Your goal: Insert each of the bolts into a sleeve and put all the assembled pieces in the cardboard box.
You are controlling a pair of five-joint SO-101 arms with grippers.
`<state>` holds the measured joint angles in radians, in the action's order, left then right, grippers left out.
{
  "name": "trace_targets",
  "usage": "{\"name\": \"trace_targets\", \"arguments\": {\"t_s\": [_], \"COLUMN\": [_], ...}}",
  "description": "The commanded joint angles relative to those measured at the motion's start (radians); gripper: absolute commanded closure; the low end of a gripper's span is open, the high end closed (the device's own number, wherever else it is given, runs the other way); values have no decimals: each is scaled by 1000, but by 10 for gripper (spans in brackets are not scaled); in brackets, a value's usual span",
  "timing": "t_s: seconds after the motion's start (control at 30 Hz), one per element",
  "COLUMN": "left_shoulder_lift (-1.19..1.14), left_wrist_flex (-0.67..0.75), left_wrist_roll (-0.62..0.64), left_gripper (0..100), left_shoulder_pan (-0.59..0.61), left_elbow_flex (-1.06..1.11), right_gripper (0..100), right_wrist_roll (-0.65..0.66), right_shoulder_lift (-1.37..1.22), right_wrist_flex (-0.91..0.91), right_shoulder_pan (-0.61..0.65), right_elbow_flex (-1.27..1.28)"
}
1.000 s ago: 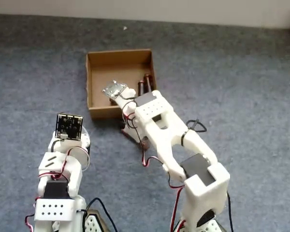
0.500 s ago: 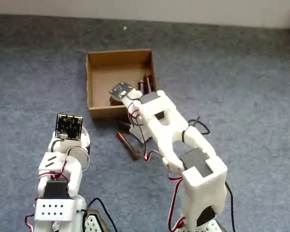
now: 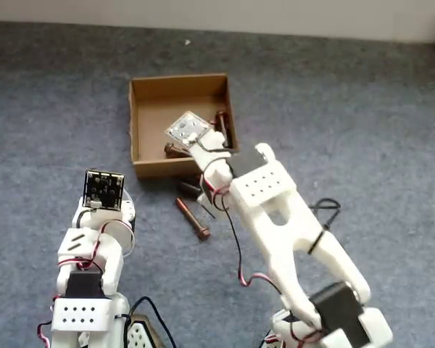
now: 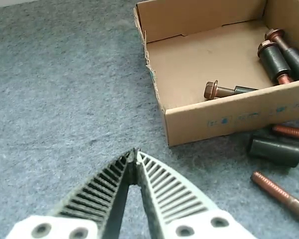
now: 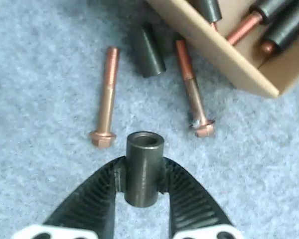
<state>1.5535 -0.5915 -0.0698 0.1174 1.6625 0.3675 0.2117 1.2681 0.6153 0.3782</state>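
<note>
My right gripper (image 5: 143,169) is shut on a dark sleeve (image 5: 144,149), held upright above the grey carpet. Below it lie two copper bolts (image 5: 105,97) (image 5: 192,89) and a loose sleeve (image 5: 148,50), all just outside the cardboard box (image 5: 224,47). In the high view one bolt (image 3: 192,217) and the loose sleeve (image 3: 190,188) show in front of the box (image 3: 139,123). Assembled pieces (image 4: 284,55) (image 4: 224,91) lie inside the box. My left gripper (image 4: 136,158) is shut on nothing, low over the carpet, short of the box's near corner.
Grey carpet (image 3: 362,116) covers the whole work surface, with open room left and right of the box. A pale wall edge (image 3: 275,14) runs along the back. The right arm (image 3: 275,210) stretches over the carpet toward the box front.
The right arm has lifted, and its wrist now stands higher over the box front. This uncovered the bolt and sleeve on the carpet. The left arm has kept still.
</note>
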Motion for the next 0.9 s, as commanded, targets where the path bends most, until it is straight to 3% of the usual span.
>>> {"name": "trace_targets", "arguments": {"t_s": [0.0, 0.1, 0.23, 0.47, 0.87], "left_shoulder_lift": [10, 10, 10, 8, -4], "left_wrist_flex": [15, 14, 14, -6, -373], "left_wrist_roll": [-44, -98, -106, -107, -341], "left_gripper": [993, 993, 993, 992, 992], "left_shoulder_pan": [15, 15, 15, 15, -79], "left_elbow_flex": [-4, -4, -4, -24, -352], "right_gripper": [992, 992, 992, 992, 992], "right_wrist_roll": [-17, -17, -75, -206, -315], "right_shoulder_lift": [188, 305, 455, 633, 704], "right_wrist_flex": [2, 1, -56, -321, -621], "right_shoulder_pan": [-4, -15, -119, -275, -461], "right_elbow_flex": [90, 176, 272, 536, 763]}}
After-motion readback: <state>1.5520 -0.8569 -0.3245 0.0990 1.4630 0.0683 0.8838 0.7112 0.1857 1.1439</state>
